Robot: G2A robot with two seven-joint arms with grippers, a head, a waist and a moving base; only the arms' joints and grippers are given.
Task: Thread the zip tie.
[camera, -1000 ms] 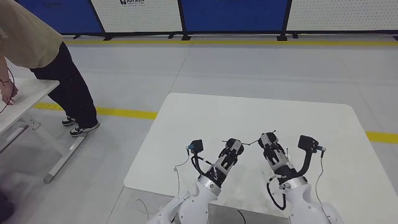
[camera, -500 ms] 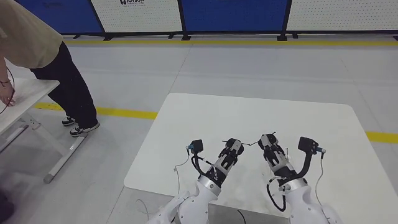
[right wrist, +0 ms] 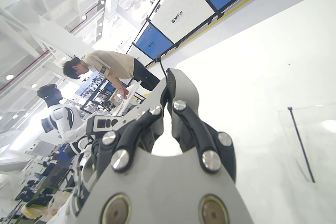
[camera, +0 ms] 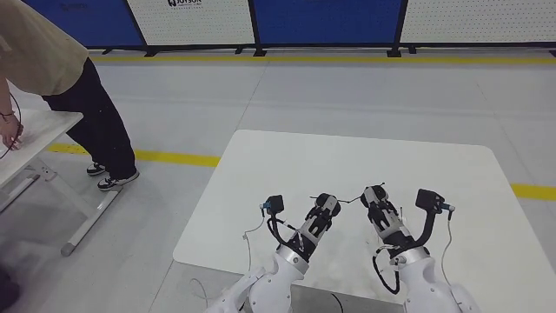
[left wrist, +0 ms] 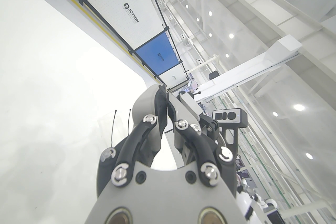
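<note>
A thin black zip tie (camera: 349, 200) spans the short gap between my two grippers, well above the near part of the white table (camera: 347, 152). My left gripper (camera: 327, 200) is shut, and a black sliver of the tie (left wrist: 167, 97) shows at its closed fingertips (left wrist: 160, 107). My right gripper (camera: 373, 195) is shut on the other end. In the right wrist view the tie's head end (right wrist: 160, 63) sticks out past the closed right gripper (right wrist: 168, 78). The two grippers face each other, a short gap apart.
Two spare black zip ties (left wrist: 113, 128) (left wrist: 129, 122) lie side by side on the table near the right arm. One spare tie (right wrist: 301, 146) lies on a clear sheet (right wrist: 319, 114). The far half of the table is bare white surface.
</note>
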